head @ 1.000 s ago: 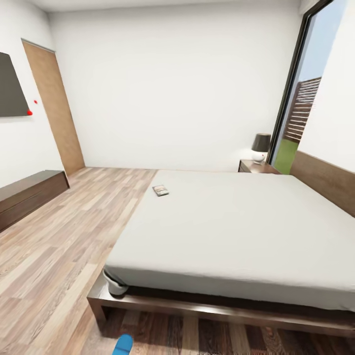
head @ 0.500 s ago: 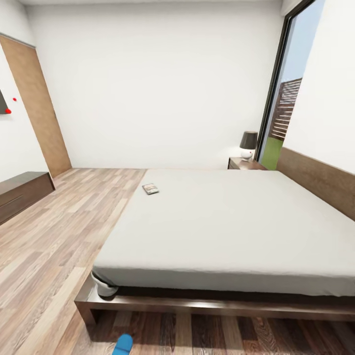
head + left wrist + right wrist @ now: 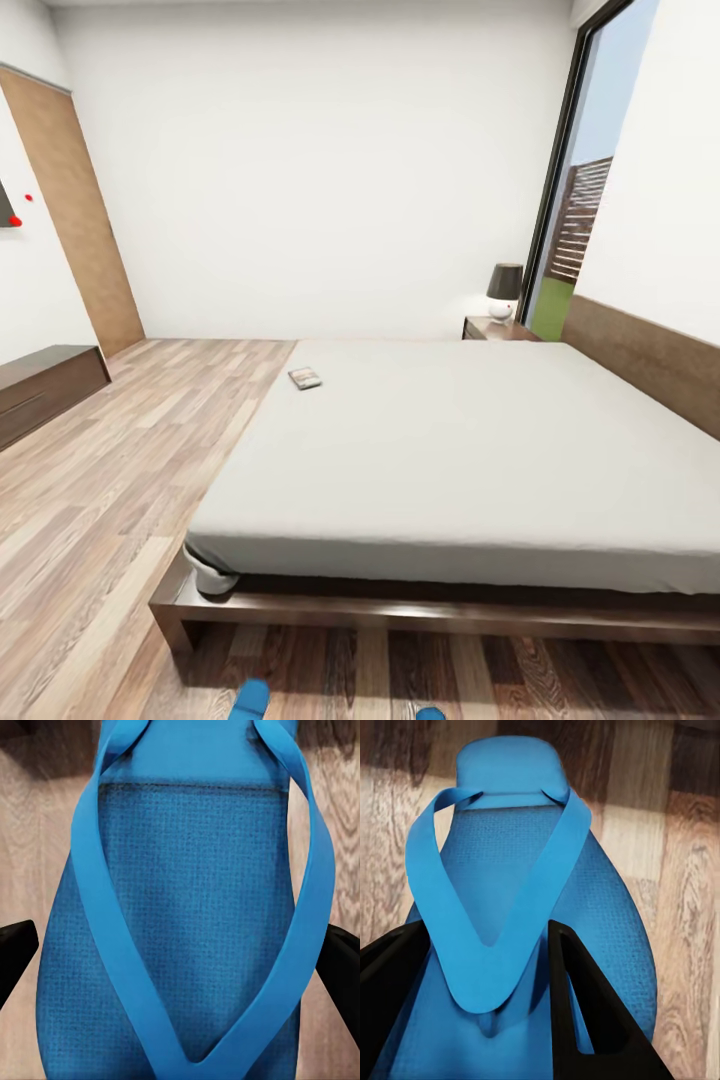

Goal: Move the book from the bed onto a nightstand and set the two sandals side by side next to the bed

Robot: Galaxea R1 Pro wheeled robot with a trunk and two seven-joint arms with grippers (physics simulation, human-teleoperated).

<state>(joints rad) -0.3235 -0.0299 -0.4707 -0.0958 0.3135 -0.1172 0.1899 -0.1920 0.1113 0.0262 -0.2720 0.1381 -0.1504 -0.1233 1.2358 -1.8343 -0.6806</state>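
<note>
The bed (image 3: 460, 450) with its pale mattress stands ahead in the head view. The book (image 3: 305, 378) lies on the mattress near its far left corner. A nightstand (image 3: 495, 328) stands beyond the bed by the window. The blue tips of the two sandals (image 3: 249, 699) (image 3: 430, 714) show at the picture's lower edge. In the left wrist view my left gripper (image 3: 180, 960) is shut on a sandal (image 3: 187, 907), a black finger at each side of its sole. My right gripper (image 3: 484, 934) is shut on the other sandal (image 3: 510, 862), one finger over the sole beside the strap.
A lamp (image 3: 504, 290) stands on the nightstand. A long low dark bench (image 3: 40, 385) runs along the left wall, near a wooden door (image 3: 75, 210). Wood-plank floor (image 3: 110, 480) lies open left of the bed. A tall window (image 3: 575, 220) is at the right.
The head view swung so the whole room shifted left. The second sandal's tip has come into the picture's lower edge. The book lies where it was on the bed.
</note>
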